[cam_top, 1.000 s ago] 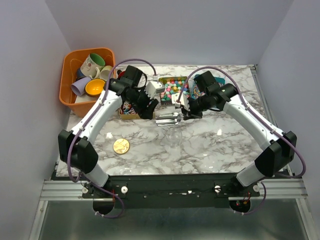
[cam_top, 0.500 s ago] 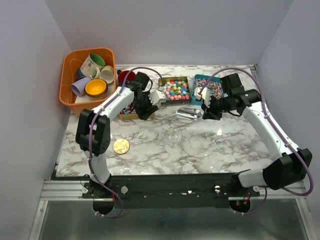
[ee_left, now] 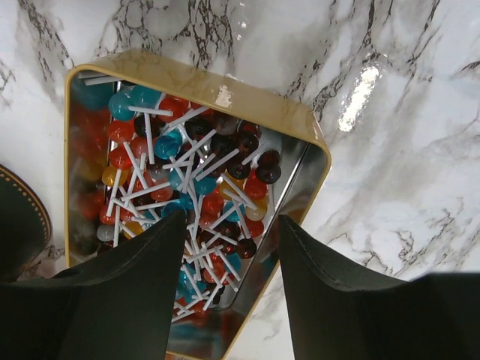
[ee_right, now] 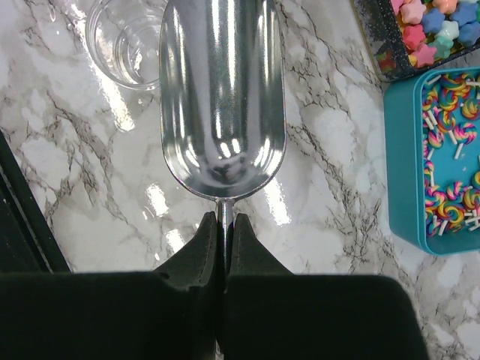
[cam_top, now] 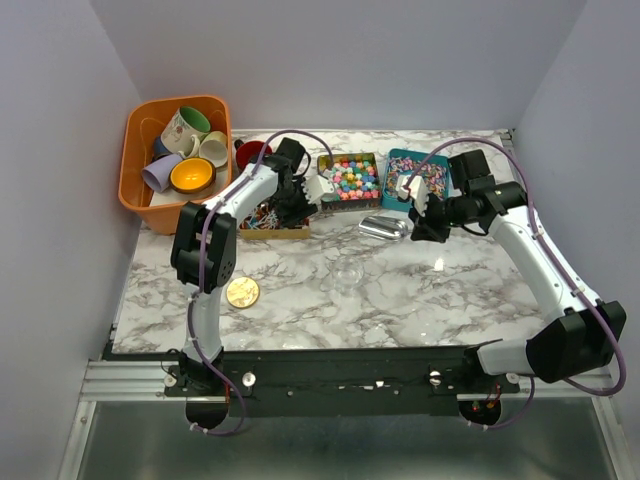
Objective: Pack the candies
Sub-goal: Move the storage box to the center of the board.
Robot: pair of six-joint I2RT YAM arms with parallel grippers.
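Since half a second ago, the left arm has been drawn further back, and the left pincer (ee_left: 232,221) is now hung over the lollipop tin (ee_left: 225,82), which stands just to the left of the candy tin (ee_right: 373,41). Its fingers are held apart with nothing between them, and round lollipops (ee_left: 187,172) on white sticks are seen heaped below. The right arm and its load are barely shifted over the same interval.

The right pincer (ee_right: 223,221) is clamped on the thin handle of a shiny metal scoop (ee_right: 223,97). The scoop is held in front of the candy tin and a little to its right, its bowl pointed away from the pincer and low over the marble tabletop (cam_top: 400,300); whether it touches cannot be told.

The candies (cam_top: 348,177) are kept in the candy tin, a heap of small bright pieces in pink, blue, green and yellow; star shapes are made out in the right wrist view. A teal tin (ee_right: 401,150) of swirled rainbow lollipops is set just to the right of the candy tin. A clear glass (ee_right: 124,34) is stood upright well in front of the candy tin. A gold lid (cam_top: 242,292) is laid flat further forward and to the left. An orange basket (cam_top: 133,150) of mugs (cam_top: 185,125) is placed well to the left of the candy tin.
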